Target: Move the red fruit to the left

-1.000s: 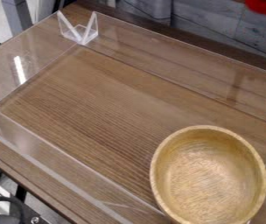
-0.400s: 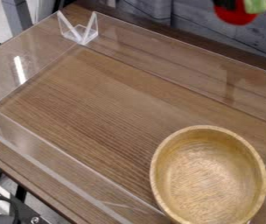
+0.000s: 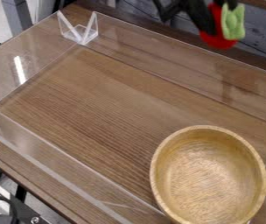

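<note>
Red fruit (image 3: 227, 28) clamped in dark jaws at top right, above wood-grain table (image 3: 112, 105). Wooden bowl (image 3: 209, 174) at lower right; clear acrylic walls (image 3: 53, 61) around. No legible writing.

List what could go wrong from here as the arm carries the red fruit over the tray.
1. The gripper holds the red fruit high above the wooden surface; a slip would likely let it bounce or roll.
2. The clear tray wall below it is hard to see; a low descent might clip its edge.
3. The wooden bowl sits at the near right; a dropped fruit might end there, not on the left.
</note>
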